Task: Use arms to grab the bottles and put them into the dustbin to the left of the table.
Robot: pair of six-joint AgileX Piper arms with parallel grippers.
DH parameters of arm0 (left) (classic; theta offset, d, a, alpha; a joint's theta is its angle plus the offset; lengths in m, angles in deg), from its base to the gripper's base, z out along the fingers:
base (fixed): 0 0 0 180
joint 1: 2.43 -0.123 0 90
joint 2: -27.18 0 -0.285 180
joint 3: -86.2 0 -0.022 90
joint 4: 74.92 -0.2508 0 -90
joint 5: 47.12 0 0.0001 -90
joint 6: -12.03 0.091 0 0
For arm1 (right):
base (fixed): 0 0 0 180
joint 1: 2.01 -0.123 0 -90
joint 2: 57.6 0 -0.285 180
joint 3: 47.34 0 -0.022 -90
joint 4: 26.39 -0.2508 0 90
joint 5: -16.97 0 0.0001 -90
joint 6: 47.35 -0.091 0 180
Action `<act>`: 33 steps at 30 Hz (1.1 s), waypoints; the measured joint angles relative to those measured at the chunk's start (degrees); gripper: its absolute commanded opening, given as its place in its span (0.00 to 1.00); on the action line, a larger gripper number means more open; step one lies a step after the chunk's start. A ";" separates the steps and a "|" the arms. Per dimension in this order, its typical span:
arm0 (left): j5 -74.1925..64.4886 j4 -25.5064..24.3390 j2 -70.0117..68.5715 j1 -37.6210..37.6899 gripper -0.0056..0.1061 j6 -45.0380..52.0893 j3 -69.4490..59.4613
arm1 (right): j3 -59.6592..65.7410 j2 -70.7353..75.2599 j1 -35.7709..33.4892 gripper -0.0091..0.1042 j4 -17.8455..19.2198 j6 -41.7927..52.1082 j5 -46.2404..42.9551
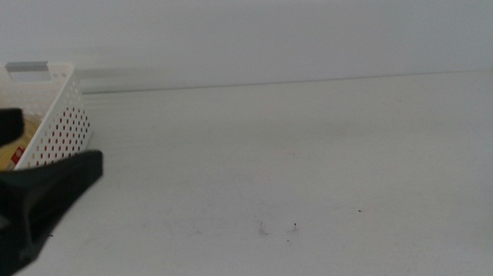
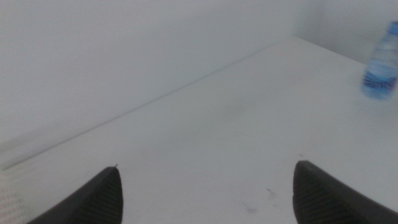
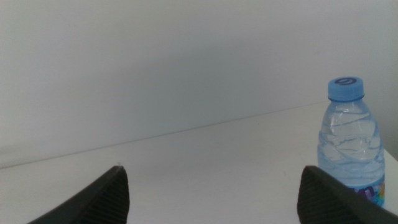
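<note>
Left gripper (image 1: pixel 42 143) at middle view's left edge beside dustbin (image 1: pixel 58 116), jaws spread, empty. I see water bottle (image 3: pixel 350 143) upright at right edge; right gripper (image 3: pixel 211 196) jaws spread, empty.

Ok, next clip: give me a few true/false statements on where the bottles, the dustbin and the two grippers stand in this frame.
1. The left gripper is beside the white dustbin at the table's left end. True.
2. The left gripper holds the water bottle. False: its jaws are open and empty; the water bottle stands far off across the table.
3. The water bottle stands upright with its blue cap on. True.
4. The dustbin is empty. False: something yellow with a red patch lies inside.
5. The right gripper is shut on the bottle. False: its jaws are open, and the bottle stands beyond one of them.
</note>
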 measured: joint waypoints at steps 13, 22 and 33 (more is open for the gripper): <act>-0.43 -0.11 0.00 -3.83 0.89 0.00 1.42 | 0.00 0.00 0.00 0.86 0.00 0.00 0.00; -0.43 -0.21 0.00 -3.83 0.89 0.13 1.42 | -0.28 -0.71 0.67 0.86 6.15 5.49 -8.35; -0.43 -1.07 0.00 -3.83 0.89 0.13 1.42 | -3.21 -44.59 1.06 0.86 3.31 10.78 -26.88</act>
